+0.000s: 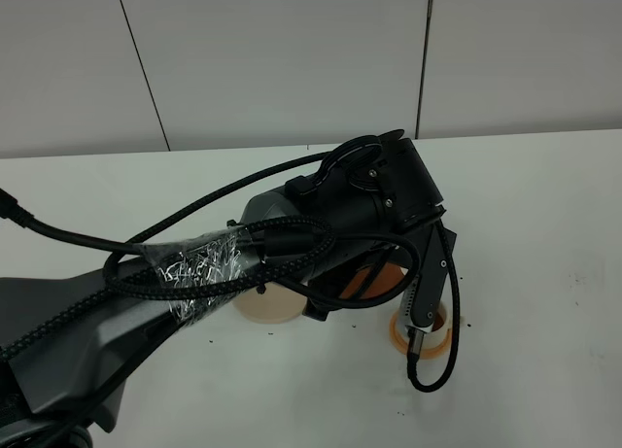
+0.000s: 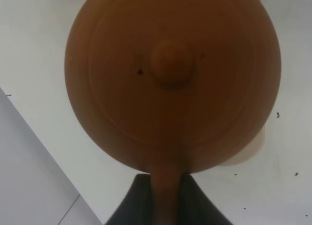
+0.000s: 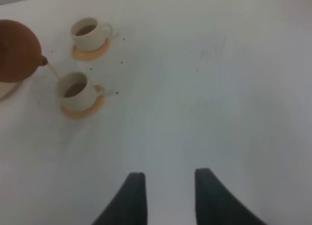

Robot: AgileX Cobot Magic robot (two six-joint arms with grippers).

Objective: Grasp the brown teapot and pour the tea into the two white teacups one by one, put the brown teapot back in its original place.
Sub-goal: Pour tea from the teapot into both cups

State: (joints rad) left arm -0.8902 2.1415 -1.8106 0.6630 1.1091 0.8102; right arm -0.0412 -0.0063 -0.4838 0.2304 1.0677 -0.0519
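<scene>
Brown teapot (image 2: 173, 78) clamped in left jaws — right wrist alone shows both teacups (image 3: 87, 33); right jaws apart.

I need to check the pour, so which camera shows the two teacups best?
The right wrist view: both teacups sit unobstructed on their coasters, dark tea inside, a stream running from the teapot into the nearer one. The exterior high view hides them behind the left arm; only part of one cup and its coaster shows. The left wrist view shows no cups.

I find nothing to read here: no lettering, label, brand or number on the teapot (image 2: 173, 83) I hold, nor on the cups (image 3: 75, 91) beside it, nor on my own arm (image 1: 292, 244).
</scene>
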